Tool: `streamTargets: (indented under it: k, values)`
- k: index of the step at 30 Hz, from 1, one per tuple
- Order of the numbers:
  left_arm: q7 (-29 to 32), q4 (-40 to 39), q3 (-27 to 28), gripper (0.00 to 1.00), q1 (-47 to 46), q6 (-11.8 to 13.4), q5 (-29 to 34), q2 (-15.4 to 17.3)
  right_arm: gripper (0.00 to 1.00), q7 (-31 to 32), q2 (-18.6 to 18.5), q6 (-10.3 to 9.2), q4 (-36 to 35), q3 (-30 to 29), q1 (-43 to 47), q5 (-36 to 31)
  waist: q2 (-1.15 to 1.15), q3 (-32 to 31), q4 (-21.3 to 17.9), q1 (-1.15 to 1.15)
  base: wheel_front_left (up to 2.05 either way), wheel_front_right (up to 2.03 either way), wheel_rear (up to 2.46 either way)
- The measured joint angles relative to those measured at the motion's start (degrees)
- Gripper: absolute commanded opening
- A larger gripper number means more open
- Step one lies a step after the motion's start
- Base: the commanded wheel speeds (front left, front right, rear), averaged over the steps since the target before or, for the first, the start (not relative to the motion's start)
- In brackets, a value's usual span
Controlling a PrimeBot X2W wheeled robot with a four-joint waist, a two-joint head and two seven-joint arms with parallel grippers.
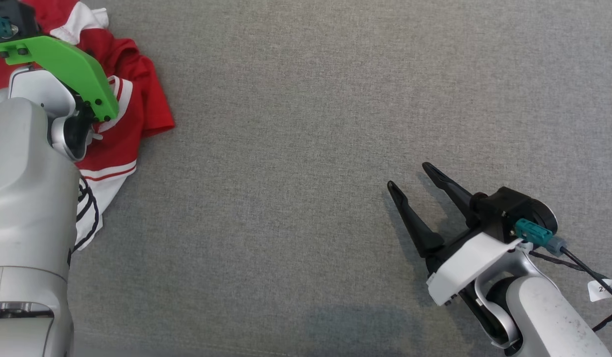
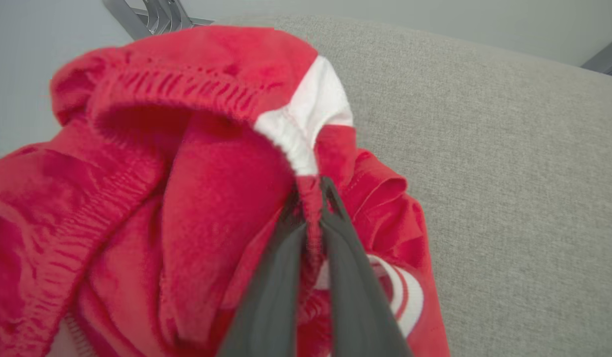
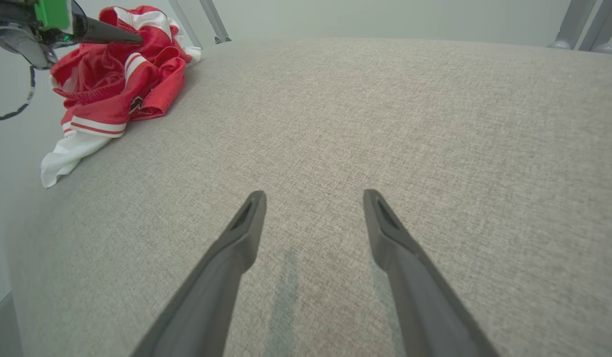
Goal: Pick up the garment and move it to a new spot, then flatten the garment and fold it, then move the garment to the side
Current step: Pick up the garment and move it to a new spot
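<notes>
The red-and-white garment is clamped at its elastic edge by the left gripper, the right gripper being held apart, so the pick-up is judged to need a lift next.

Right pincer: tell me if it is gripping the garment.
No: the right pincer stands open and empty, well apart from the garment.
</notes>
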Motion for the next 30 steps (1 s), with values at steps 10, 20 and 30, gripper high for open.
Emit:
streamTargets:
  k: [10,20,30]
  values:
    - [-4.7,-0.5,1.2,0.0,-3.1,-0.5,-2.0,-1.1,1.0,-3.1,1.9,0.0,4.3,0.2,0.4,0.6,0.0,-4.4,-0.3,0.0,0.0,0.0,0.0]
    - [-4.3,-7.9,0.3,0.0,-6.9,-3.8,-6.4,-6.9,1.0,-6.2,4.9,0.0,9.0,0.9,1.8,2.3,0.0,-12.1,-2.4,-0.01,0.0,0.0,0.0]
    - [-4.9,-18.0,-3.1,0.0,-7.3,-4.7,-14.3,-10.4,1.0,-8.0,6.2,0.0,11.2,0.0,2.6,2.7,0.0,-16.8,-11.0,-0.01,0.0,0.0,0.0]
